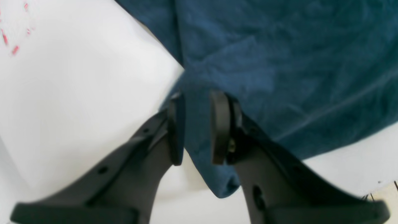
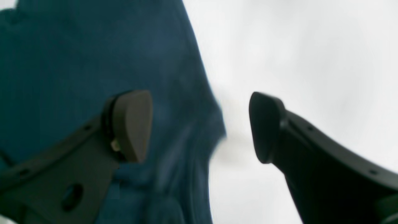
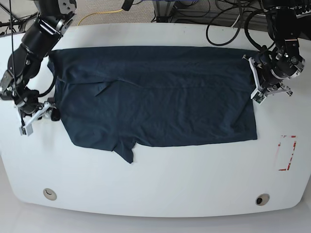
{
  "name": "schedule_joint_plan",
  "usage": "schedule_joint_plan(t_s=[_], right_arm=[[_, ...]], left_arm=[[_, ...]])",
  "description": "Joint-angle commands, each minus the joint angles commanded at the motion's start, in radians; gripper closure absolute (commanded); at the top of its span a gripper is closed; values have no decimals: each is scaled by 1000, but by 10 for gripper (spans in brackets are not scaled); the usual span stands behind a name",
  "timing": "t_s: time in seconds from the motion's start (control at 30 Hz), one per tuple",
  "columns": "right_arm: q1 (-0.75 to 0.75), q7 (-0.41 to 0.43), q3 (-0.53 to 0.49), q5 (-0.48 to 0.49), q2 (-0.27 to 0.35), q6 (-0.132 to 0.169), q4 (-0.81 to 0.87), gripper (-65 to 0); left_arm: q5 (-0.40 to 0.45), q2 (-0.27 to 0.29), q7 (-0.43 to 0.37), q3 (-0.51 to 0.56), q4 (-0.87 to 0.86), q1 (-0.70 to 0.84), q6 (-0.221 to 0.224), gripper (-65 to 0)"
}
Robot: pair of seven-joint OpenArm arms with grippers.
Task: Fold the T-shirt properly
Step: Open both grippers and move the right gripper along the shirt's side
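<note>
On the left of the base view, the right gripper (image 3: pixel 51 112) sits at the edge of the T-shirt (image 3: pixel 155 97). Its two black fingers are spread wide apart. In the right wrist view one rounded finger pad (image 2: pixel 132 126) is over the soft blue cloth and the other is over the bare white table (image 2: pixel 311 46), with the cloth's edge between them. They hold nothing.

The T-shirt is dark navy blue, soft and a bit wrinkly. It lies spread out wide across the middle of the smooth white table (image 3: pixel 160 179), folded into a long flat shape, with one sleeve sticking out at the near edge.

On the right of the base view, the left gripper (image 3: pixel 255 80) is at the shirt's other edge. In the left wrist view its flat black pads (image 1: pixel 219 124) are open at the edge of the blue cloth, with a gap between them.

A small red mark (image 3: pixel 286 153) is on the table near the right.
</note>
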Motion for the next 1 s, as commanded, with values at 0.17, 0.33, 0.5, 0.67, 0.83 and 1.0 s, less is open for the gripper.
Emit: schedule_joint_plan(t_s=[0.17, 0.33, 0.5, 0.67, 0.83, 1.0], right_arm=[[123, 144, -86, -78, 26, 0, -199, -438], [213, 308, -157, -140, 43, 0, -428, -420], [284, 446, -158, -199, 43, 0, -634, -425], [293, 509, -160, -215, 25, 0, -689, -426], [293, 499, -160, -215, -6, 0, -686, -425], [290, 500, -160, -216, -31, 0, -689, -415]], left_arm=[[0, 0, 0, -2, 0, 2, 0, -119], [0, 0, 0, -12, 0, 5, 0, -118], [0, 9, 0, -52, 0, 5, 0, -118], [0, 23, 0, -98, 0, 2, 0, -119], [0, 20, 0, -104, 0, -3, 0, -121], [2, 20, 3, -107, -2, -46, 0, -121]])
